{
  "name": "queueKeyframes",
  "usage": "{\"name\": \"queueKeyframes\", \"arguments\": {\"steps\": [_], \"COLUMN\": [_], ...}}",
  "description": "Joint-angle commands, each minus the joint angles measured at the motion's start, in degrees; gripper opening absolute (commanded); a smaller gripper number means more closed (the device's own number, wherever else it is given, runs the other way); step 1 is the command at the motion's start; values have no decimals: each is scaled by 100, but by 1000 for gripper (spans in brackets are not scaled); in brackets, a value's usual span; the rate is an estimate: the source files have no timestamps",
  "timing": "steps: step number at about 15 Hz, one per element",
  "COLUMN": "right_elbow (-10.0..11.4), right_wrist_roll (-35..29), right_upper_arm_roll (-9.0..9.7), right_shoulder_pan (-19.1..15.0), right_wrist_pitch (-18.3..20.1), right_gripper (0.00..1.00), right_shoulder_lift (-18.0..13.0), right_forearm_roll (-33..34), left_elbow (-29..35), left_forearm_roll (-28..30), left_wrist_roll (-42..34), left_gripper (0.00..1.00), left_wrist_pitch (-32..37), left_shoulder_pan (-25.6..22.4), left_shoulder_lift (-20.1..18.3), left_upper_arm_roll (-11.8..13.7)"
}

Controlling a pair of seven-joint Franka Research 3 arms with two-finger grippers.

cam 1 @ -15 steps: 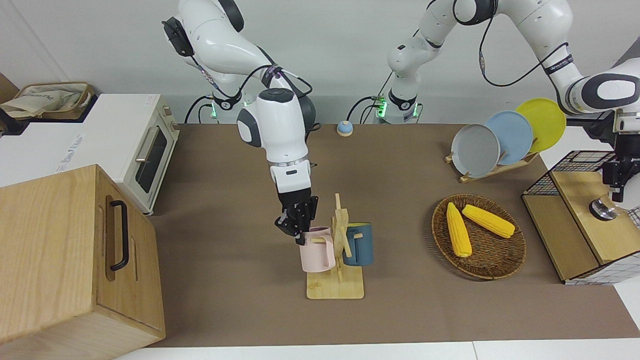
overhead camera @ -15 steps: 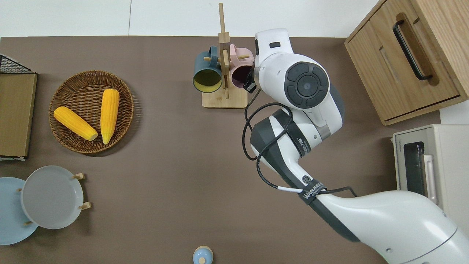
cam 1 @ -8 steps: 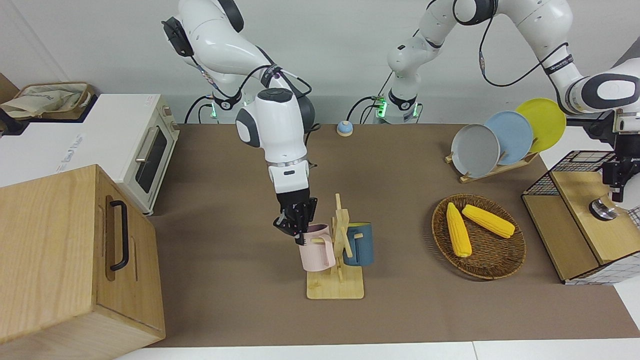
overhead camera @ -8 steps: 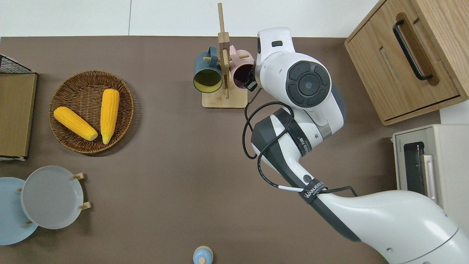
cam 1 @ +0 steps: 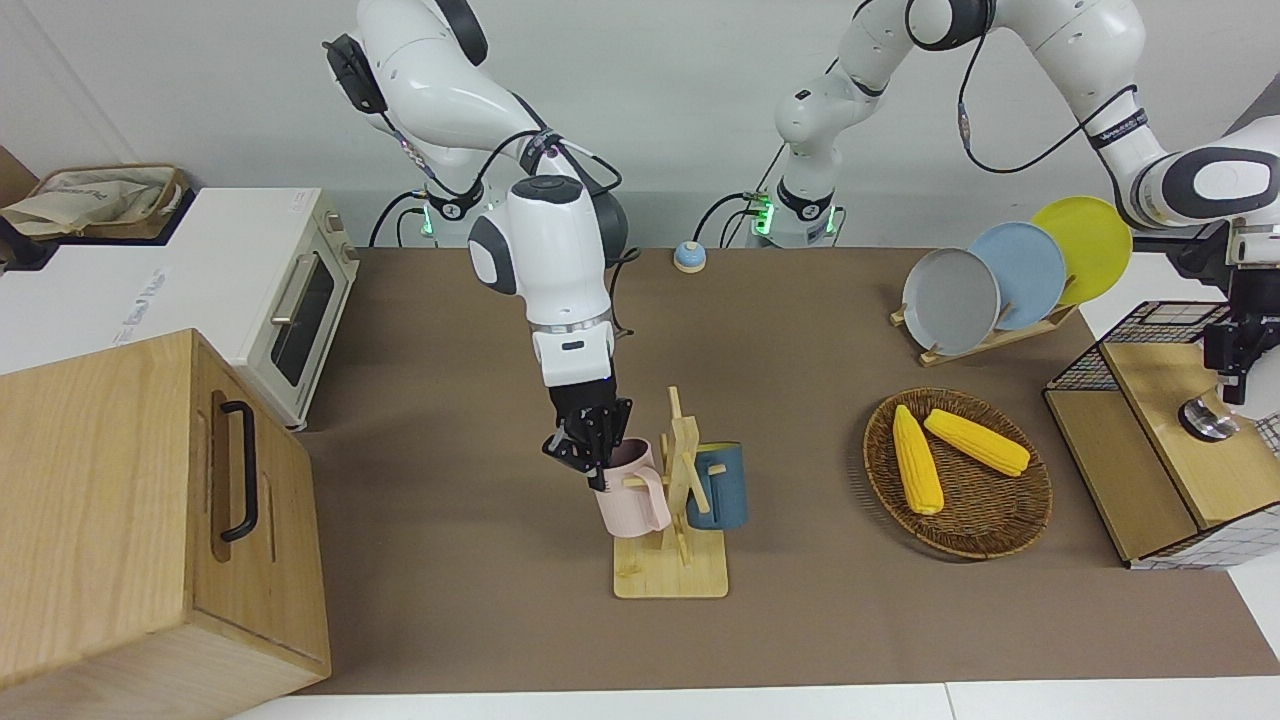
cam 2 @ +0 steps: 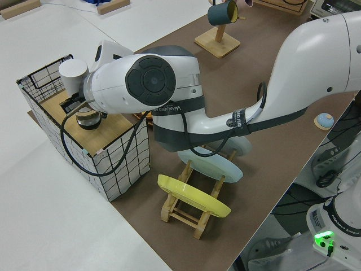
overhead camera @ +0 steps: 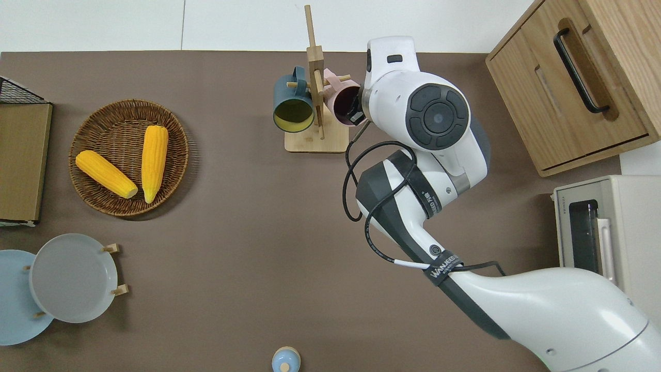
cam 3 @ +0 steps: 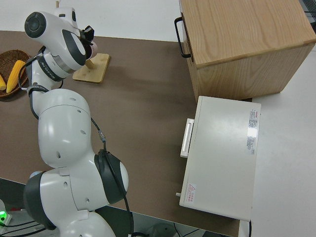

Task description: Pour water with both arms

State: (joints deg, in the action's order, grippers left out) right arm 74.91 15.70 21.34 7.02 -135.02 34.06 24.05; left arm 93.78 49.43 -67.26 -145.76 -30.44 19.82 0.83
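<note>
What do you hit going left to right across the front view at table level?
Wooden cabinet → toaster oven → right gripper on the pink mug → mug rack → blue mug → corn basket → wire crate, left gripper over it.

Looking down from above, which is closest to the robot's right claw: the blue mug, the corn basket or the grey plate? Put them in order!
From the right claw at the pink mug:
1. Blue mug, hanging on the same wooden rack.
2. Corn basket, toward the left arm's end.
3. Grey plate, same end, nearer the robots.
</note>
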Motion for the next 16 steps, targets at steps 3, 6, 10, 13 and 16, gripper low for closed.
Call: {"name": "queueKeyframes", "arguments": {"steps": [3, 6, 10, 13, 16], "right_elbow": [-47, -47, -56, -56, -47], "right_wrist_roll": [-164, -164, -164, -164, -146], "right_upper_arm_roll": [72, 63, 37, -7, -25], "right_shoulder_pan": [18, 62, 62, 62, 54], "right_wrist_pitch": [2, 37, 54, 54, 81], "right_gripper": [0, 0, 0, 0, 0], "right_shoulder_lift": [109, 92, 39, 22, -83], "right_forearm_roll": [65, 65, 47, -67, -102], "left_elbow": [-141, -281, -317, -325, -421], "left_forearm_roll": [-136, -136, -144, -346, -785], "left_wrist_roll": [2, 115, 327, 493, 923], "left_gripper": [0, 0, 0, 0, 0], "left_wrist_pitch": [-67, -5, 91, 100, 144], "left_shoulder_pan": [21, 21, 29, 29, 29], "left_shoulder_lift": [5, -22, -92, -171, -224], "left_upper_arm_roll": [13, 13, 40, 31, 22]}}
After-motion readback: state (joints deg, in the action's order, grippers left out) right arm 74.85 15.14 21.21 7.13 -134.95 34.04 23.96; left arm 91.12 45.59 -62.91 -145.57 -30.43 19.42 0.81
